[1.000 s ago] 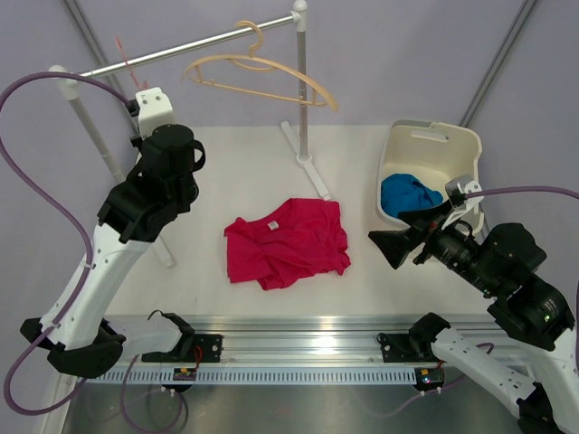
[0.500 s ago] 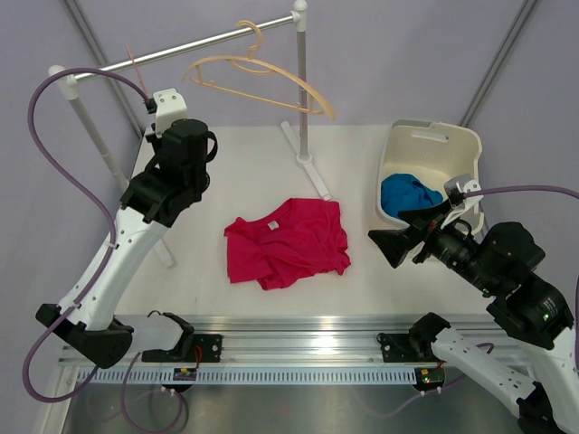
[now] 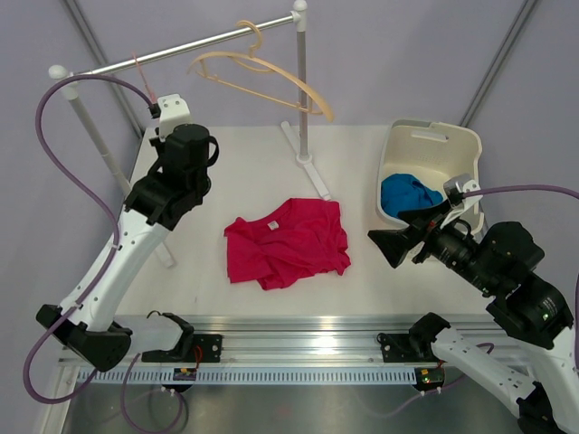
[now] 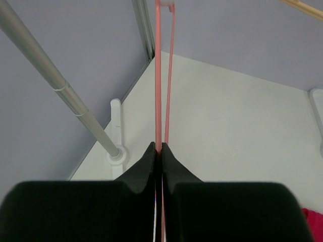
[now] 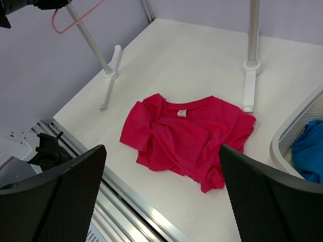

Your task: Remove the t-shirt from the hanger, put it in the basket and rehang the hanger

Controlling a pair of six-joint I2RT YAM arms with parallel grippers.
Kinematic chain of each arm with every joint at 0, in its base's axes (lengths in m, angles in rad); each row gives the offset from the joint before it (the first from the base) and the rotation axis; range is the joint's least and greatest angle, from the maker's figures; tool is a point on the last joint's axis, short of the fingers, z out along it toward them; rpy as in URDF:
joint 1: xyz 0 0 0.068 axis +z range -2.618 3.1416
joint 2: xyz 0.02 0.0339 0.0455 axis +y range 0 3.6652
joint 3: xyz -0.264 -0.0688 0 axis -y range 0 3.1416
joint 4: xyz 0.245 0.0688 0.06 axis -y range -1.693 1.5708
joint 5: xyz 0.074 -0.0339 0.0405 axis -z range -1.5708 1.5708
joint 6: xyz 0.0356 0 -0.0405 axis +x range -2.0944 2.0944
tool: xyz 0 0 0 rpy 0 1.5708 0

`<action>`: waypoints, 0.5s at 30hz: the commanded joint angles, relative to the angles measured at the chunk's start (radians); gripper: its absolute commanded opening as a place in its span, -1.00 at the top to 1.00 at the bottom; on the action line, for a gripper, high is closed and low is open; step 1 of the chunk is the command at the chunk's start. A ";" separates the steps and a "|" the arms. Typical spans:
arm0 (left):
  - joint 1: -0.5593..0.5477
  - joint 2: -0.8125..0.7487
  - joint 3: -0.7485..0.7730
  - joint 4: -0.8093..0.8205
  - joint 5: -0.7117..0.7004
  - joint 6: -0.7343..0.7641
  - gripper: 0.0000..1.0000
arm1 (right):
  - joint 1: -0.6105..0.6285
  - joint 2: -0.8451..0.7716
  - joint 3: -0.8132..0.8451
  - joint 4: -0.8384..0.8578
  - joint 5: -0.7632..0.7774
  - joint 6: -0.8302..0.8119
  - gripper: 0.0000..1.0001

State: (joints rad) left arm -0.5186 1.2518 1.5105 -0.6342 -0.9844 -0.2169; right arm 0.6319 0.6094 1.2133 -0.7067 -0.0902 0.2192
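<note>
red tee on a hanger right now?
No, the red t-shirt lies crumpled on the table, not hung on anything.

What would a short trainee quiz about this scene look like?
1. True or false: the red t-shirt lies crumpled on the table, off any hanger.
2. Fill in: the blue cloth sits inside the white ____.
3. The left gripper is shut on: A the blue cloth, B the pink hanger, C the red t-shirt.

Key: 1 true. 2 basket. 3 B.
</note>
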 commanded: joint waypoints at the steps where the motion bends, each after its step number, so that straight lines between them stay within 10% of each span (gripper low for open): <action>1: 0.005 -0.041 0.002 0.064 0.013 -0.003 0.83 | -0.006 0.000 0.025 -0.004 0.006 -0.020 -0.99; 6: 0.003 -0.092 -0.007 0.061 0.078 0.002 -0.97 | -0.006 0.009 0.026 0.004 -0.011 -0.020 -0.99; 15: 0.003 -0.238 -0.021 -0.030 0.430 -0.013 -0.98 | -0.006 0.020 -0.020 0.007 -0.049 -0.021 -0.99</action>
State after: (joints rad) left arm -0.5186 1.0782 1.5002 -0.6510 -0.7536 -0.2100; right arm 0.6319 0.6159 1.2098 -0.7071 -0.1081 0.2188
